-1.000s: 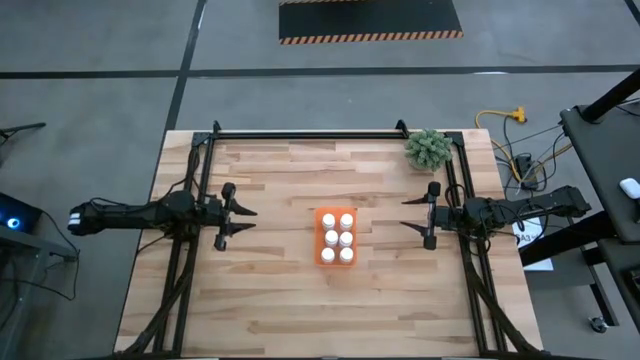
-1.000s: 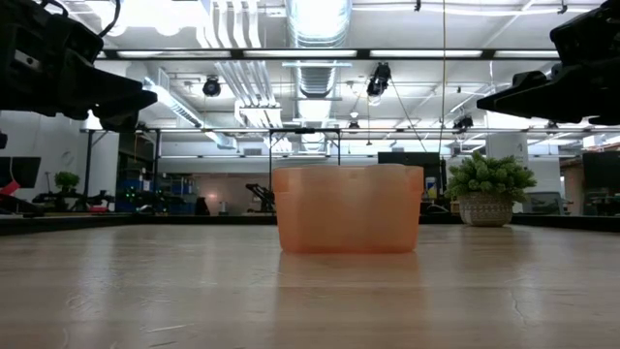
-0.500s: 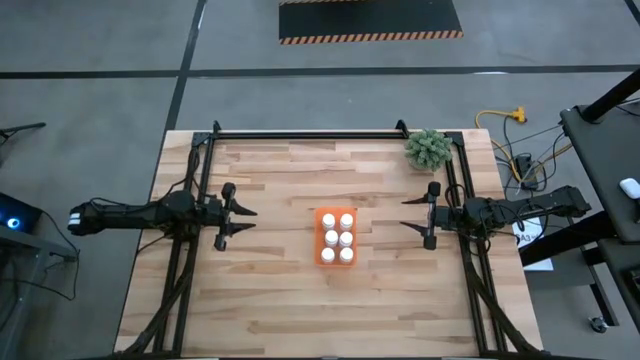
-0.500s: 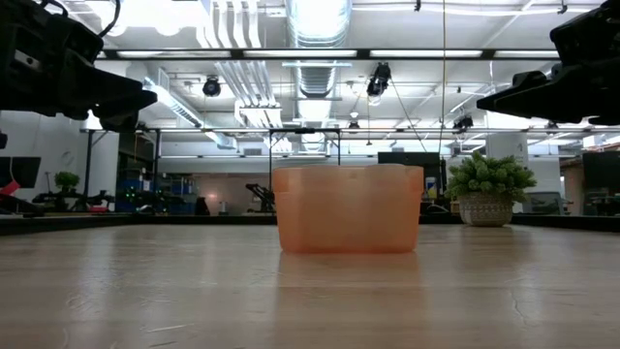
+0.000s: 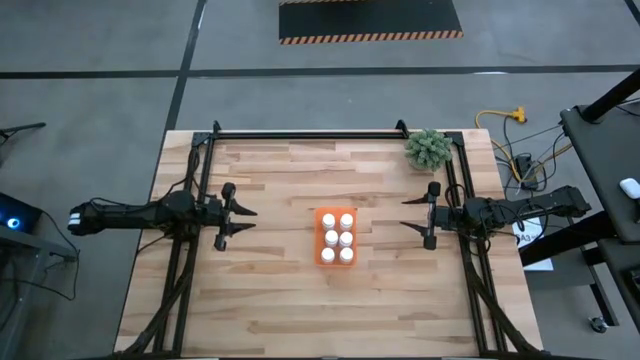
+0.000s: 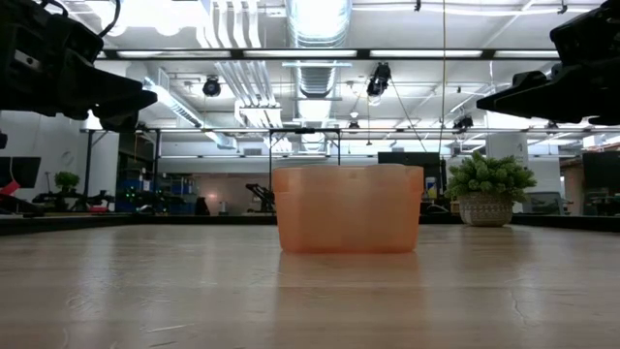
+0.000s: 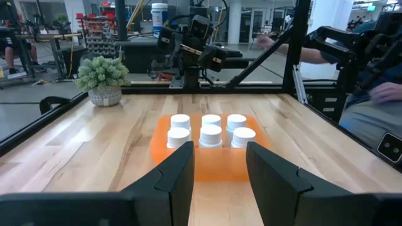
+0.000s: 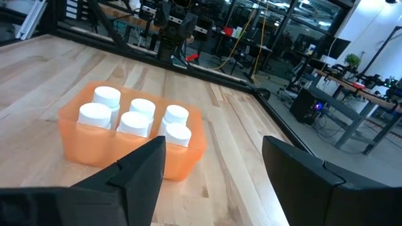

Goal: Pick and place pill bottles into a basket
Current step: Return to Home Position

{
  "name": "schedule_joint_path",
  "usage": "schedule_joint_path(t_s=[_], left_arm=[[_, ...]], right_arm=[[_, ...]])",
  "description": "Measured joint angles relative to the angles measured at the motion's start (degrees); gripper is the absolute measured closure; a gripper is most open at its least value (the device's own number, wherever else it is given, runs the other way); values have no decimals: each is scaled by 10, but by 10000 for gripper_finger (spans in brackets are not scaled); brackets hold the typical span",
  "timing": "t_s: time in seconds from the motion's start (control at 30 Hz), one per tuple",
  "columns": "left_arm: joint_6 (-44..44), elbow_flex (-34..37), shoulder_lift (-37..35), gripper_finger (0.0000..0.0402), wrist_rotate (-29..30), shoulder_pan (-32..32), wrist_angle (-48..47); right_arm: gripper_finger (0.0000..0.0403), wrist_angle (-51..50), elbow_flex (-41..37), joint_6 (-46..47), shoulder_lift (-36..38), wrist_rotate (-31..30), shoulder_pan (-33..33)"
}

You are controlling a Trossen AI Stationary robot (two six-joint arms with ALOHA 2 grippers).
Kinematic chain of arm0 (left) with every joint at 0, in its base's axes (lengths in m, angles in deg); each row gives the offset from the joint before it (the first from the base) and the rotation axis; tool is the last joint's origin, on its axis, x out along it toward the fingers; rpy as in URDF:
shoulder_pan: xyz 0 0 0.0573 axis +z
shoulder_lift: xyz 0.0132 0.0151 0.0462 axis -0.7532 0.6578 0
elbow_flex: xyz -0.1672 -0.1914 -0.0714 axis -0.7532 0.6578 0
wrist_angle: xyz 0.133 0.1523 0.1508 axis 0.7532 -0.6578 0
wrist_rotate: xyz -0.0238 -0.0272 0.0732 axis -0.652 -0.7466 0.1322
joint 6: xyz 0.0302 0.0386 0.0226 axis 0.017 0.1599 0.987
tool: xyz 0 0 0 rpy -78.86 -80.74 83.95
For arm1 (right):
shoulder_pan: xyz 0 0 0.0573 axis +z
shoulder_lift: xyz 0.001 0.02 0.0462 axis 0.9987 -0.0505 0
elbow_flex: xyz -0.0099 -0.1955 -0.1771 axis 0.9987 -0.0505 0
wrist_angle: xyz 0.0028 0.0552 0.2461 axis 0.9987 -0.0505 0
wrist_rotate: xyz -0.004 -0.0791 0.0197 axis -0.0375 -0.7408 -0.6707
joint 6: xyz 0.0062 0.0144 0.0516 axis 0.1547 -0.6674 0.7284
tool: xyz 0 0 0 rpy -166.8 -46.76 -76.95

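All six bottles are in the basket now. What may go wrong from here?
The left gripper and right gripper, both open, point at the basket from either side; a stray inward move might push it. The pill bottles do not rise above the rim, but a knock may tip one. The plant sits near the right arm.

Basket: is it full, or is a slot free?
Full. The high view shows six pill bottles standing in two rows of three, filling the basket; both wrist views show no empty slot.
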Motion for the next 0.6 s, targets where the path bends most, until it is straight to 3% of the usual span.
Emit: schedule_joint_path(t_s=[0.6], left_arm=[[0, 0, 0, 274, 0, 0, 0]], right_arm=[[147, 0, 0, 0, 0, 0, 0]])
